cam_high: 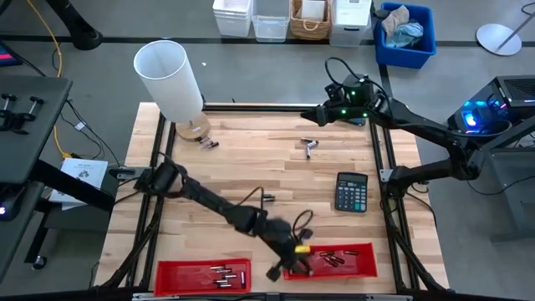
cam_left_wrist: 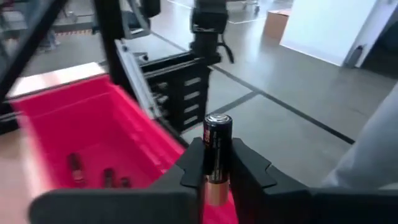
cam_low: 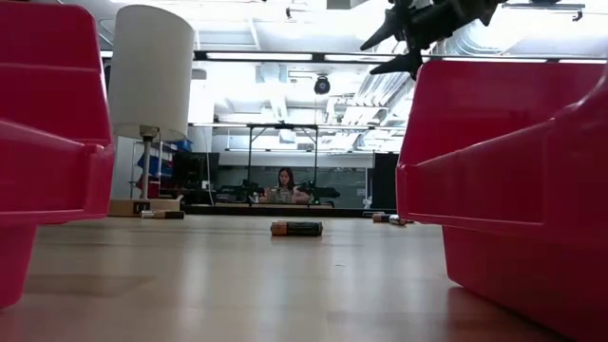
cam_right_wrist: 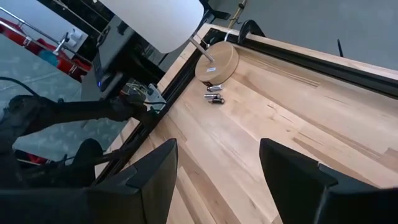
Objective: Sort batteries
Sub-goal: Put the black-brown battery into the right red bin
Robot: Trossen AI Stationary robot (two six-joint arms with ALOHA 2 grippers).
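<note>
My left gripper [cam_high: 288, 255] hangs over the near left end of the right red tray [cam_high: 359, 249] and is shut on one battery [cam_left_wrist: 217, 134], black with a copper-coloured end. In the low view my right gripper [cam_low: 408, 43] shows high up. Several batteries lie in the right tray [cam_left_wrist: 93, 175], and more lie in the left red tray [cam_high: 219, 274]. Two or three batteries [cam_right_wrist: 214, 96] lie beside the lamp base [cam_right_wrist: 217, 62]. One more battery [cam_low: 296, 228] lies on its side on the table. My right gripper [cam_right_wrist: 217, 168] is open above the table's far right part [cam_high: 313, 117]. My left gripper pinches the battery between its two fingers [cam_left_wrist: 249, 168], which lie along its length. The copper end [cam_left_wrist: 214, 190] sits back between the fingers. The black end with its metal cap [cam_left_wrist: 217, 119] sticks out past the fingertips. The battery is lifted clear above the right tray.
A white lamp [cam_high: 171, 75] stands at the table's far left corner. A black calculator [cam_high: 351, 192] lies right of centre, and a few batteries lie farther back. A black frame rail [cam_high: 393, 209] borders the table. Bins stand on the floor beyond it.
</note>
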